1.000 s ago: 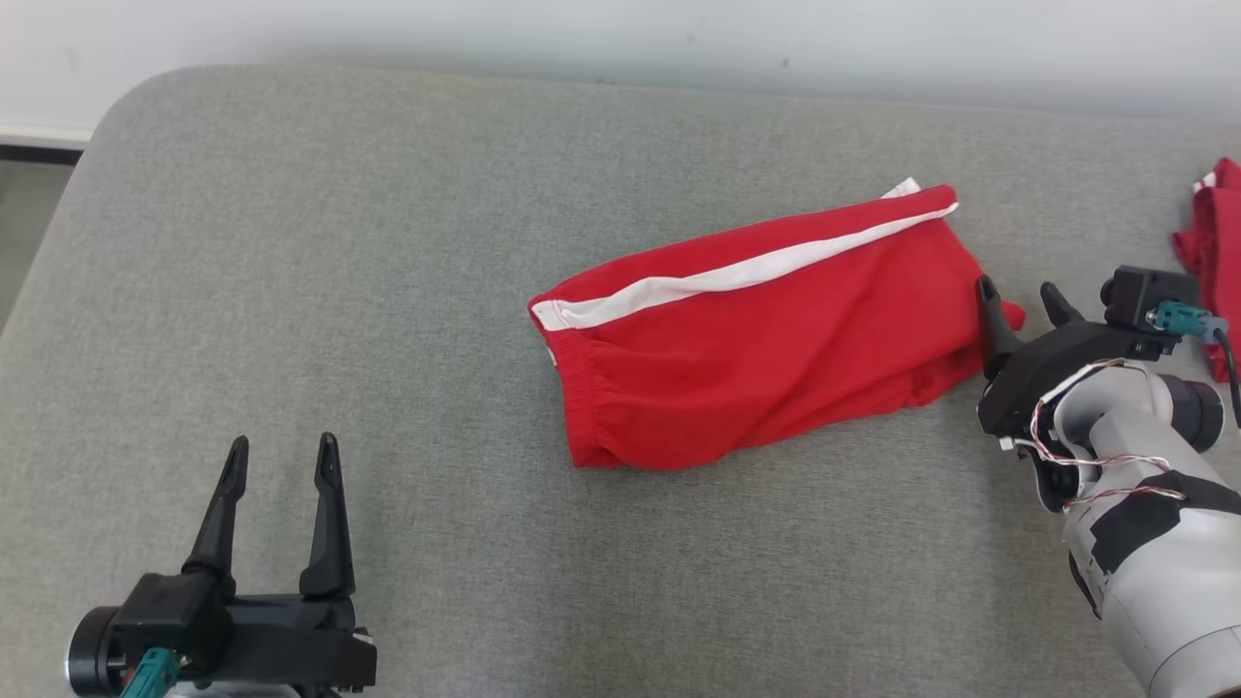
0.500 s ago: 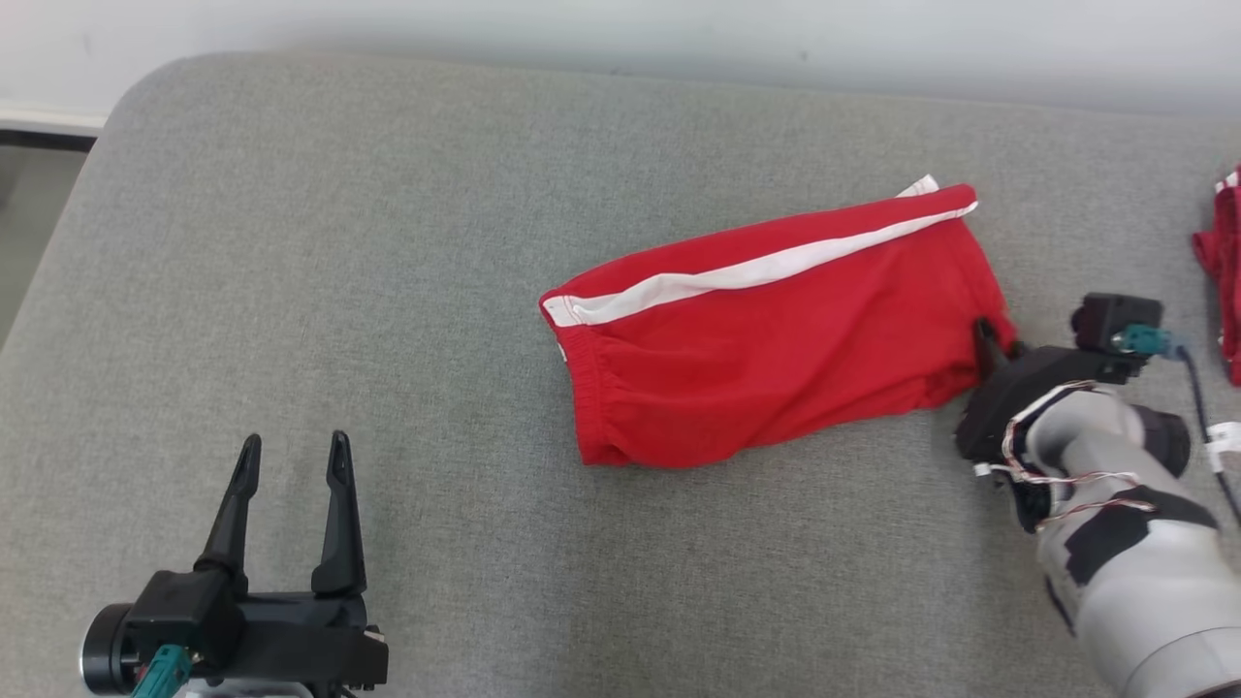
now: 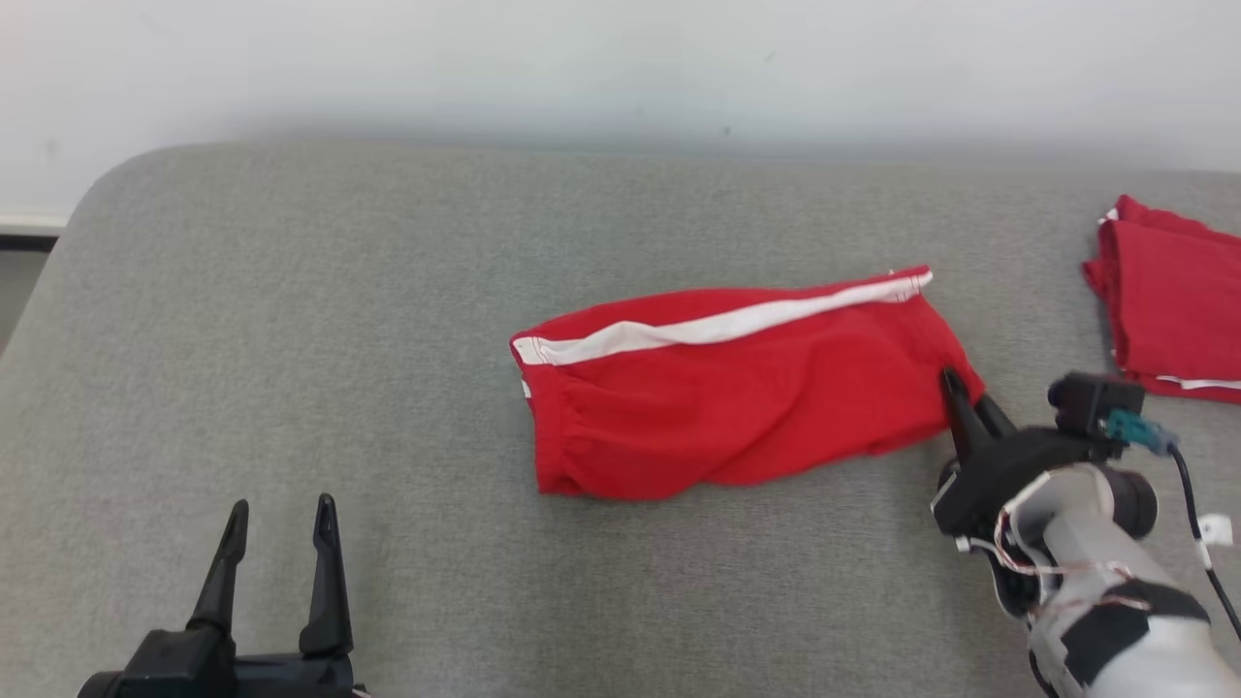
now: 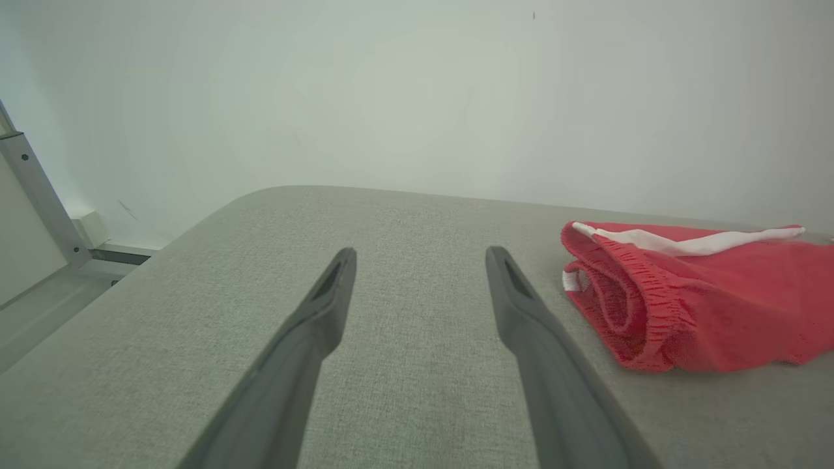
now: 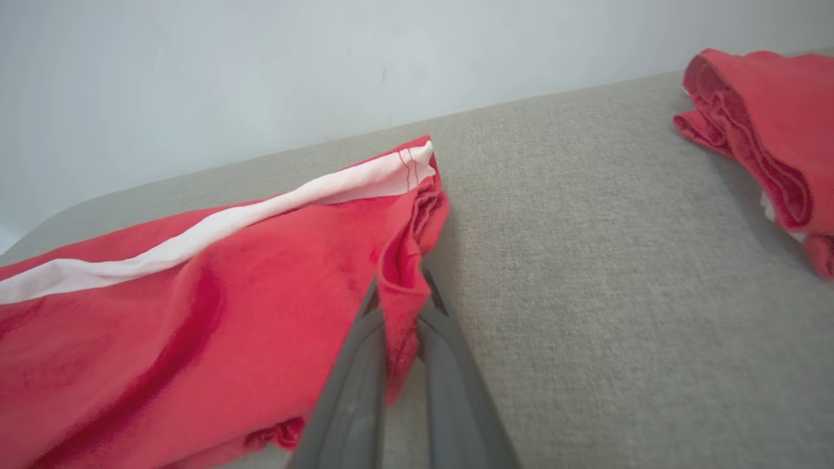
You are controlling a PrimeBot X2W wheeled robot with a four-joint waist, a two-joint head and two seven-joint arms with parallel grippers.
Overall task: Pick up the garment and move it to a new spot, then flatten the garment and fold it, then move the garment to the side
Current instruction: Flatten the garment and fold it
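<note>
Red soft-fabric garment (image 3: 737,407) with a white stripe along its far edge lies flat near the middle of the grey woven-fabric cushion (image 3: 388,339) in the head view, long side running from 9 to 3 o'clock, gathered elastic end toward 9. The right gripper (image 3: 965,397), two long dark fingers on a pale forearm, comes in from 4 o'clock and meets the garment at its near right corner, fingers drawn close together on the cloth. The left gripper (image 3: 281,509) sits at 7 o'clock of the frame, fingers spread, well apart from the garment. A second folded cloth (image 3: 1173,310), also red, rests at 3 o'clock by the cushion's edge, below the pale wall (image 3: 582,68).

From the left wrist view, the left gripper (image 4: 422,254) stands wide over bare cushion; the garment (image 4: 704,306) lies at 3 o'clock, its gathered end nearest, not touching either finger.

From the right wrist view, the right gripper (image 5: 401,293) is clamped on a raised fold of the garment (image 5: 195,293), red fabric pinched between both fingers; the rest spreads toward 9 o'clock, and the folded cloth (image 5: 762,117) sits at 2 o'clock.
</note>
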